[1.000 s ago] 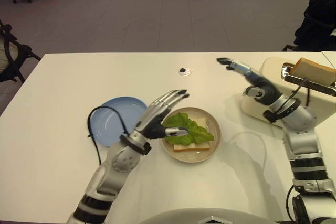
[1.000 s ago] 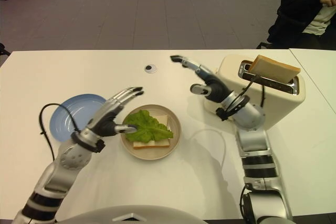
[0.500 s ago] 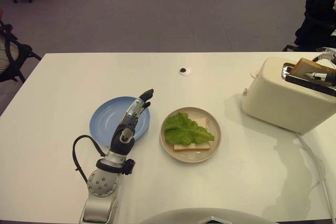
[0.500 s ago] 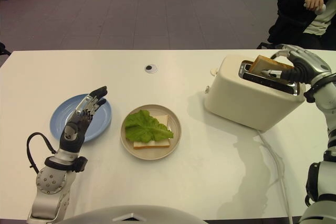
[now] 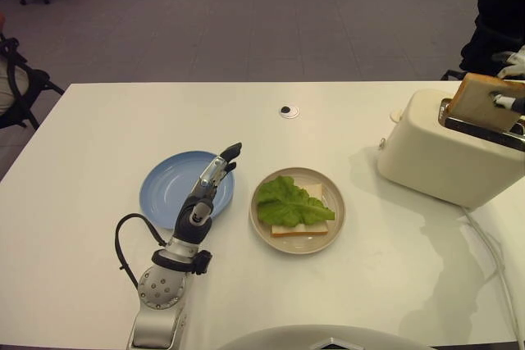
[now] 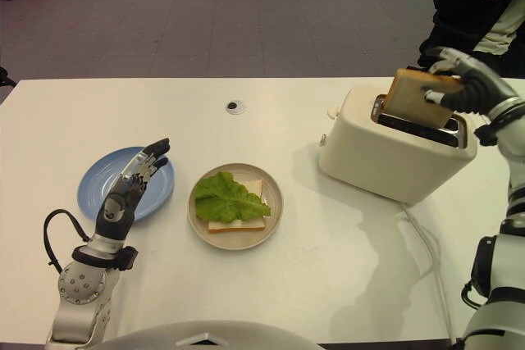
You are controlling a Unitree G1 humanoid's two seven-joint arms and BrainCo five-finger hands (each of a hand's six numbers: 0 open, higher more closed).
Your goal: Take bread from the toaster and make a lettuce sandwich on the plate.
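Observation:
A cream toaster (image 6: 394,152) stands at the table's right side. My right hand (image 6: 469,88) is shut on a toasted bread slice (image 6: 414,97), which sits lifted partly out of the toaster's slot. On the tan plate (image 6: 271,215) in the middle lies a bread slice (image 6: 235,222) with a green lettuce leaf (image 6: 228,197) on top. My left hand (image 5: 205,192) stands upright with straight fingers, open, over the right edge of the blue plate (image 5: 168,188), left of the tan plate.
A small black-and-white disc (image 5: 286,110) lies on the table behind the plates. The toaster's white cable (image 6: 428,252) runs toward the front right. A black cable (image 5: 123,243) loops beside my left forearm.
My right hand has raised the toast higher out of the toaster slot. My left hand has stayed near the blue plate since half a second ago.

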